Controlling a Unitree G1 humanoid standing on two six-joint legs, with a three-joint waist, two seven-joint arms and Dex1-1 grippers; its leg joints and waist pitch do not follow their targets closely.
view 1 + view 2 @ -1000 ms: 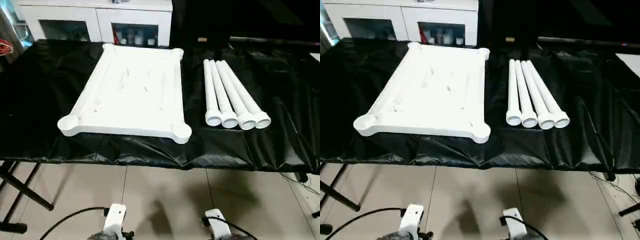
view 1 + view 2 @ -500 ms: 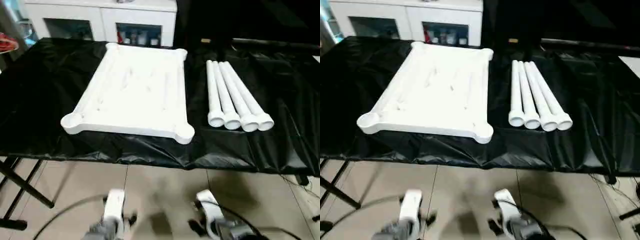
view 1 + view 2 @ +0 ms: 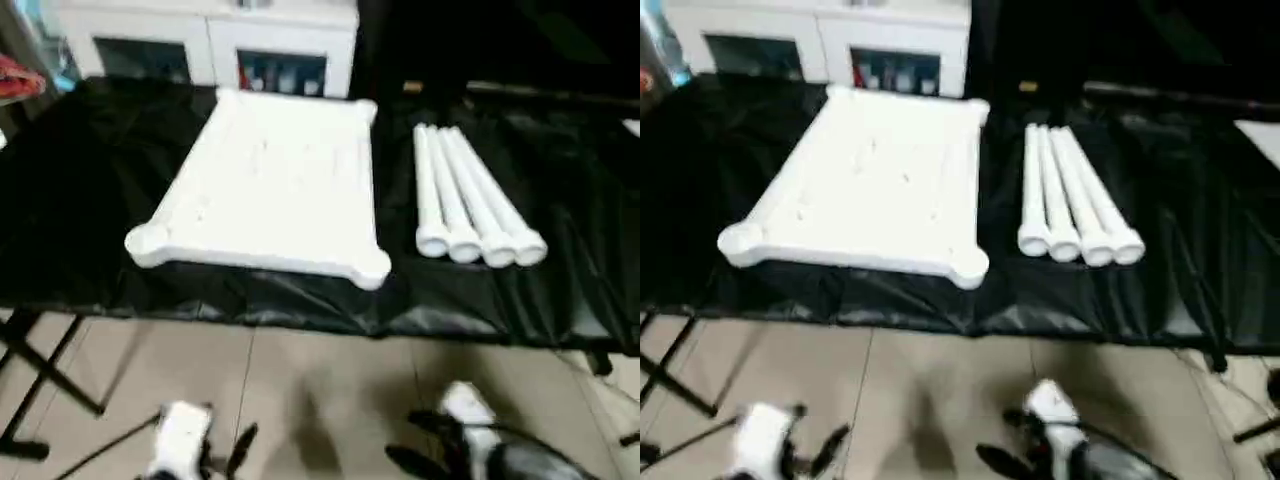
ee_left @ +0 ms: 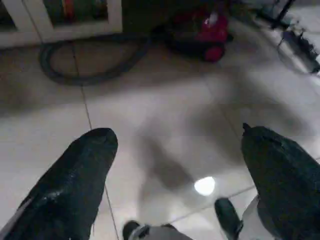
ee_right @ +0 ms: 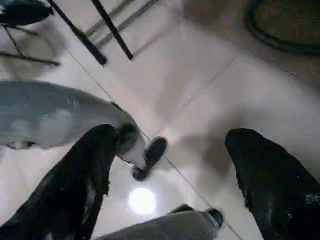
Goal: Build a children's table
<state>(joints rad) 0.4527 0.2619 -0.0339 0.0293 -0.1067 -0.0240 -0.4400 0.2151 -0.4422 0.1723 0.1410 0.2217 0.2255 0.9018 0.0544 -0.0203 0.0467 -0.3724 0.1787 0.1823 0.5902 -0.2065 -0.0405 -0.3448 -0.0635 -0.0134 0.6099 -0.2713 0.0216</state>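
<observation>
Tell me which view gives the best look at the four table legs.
Either head view: the four legs lie side by side on the black-covered table, right of the table top, whole length and open ends visible. The wrist views face the tiled floor, past open fingers, and give nothing of the legs.

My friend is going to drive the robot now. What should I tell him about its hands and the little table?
Left hand: open and empty, low over the floor tiles, in front of the black-covered table.
Right hand: open and empty too, also low over the floor.
Table top: lying underside up on the black cover, corner sockets free.
Four legs: side by side to the right of the top, none fitted.
Done: nothing joined yet, parts only laid out.
Left: pick up each leg and fit it into a corner socket, then turn the table upright.
</observation>
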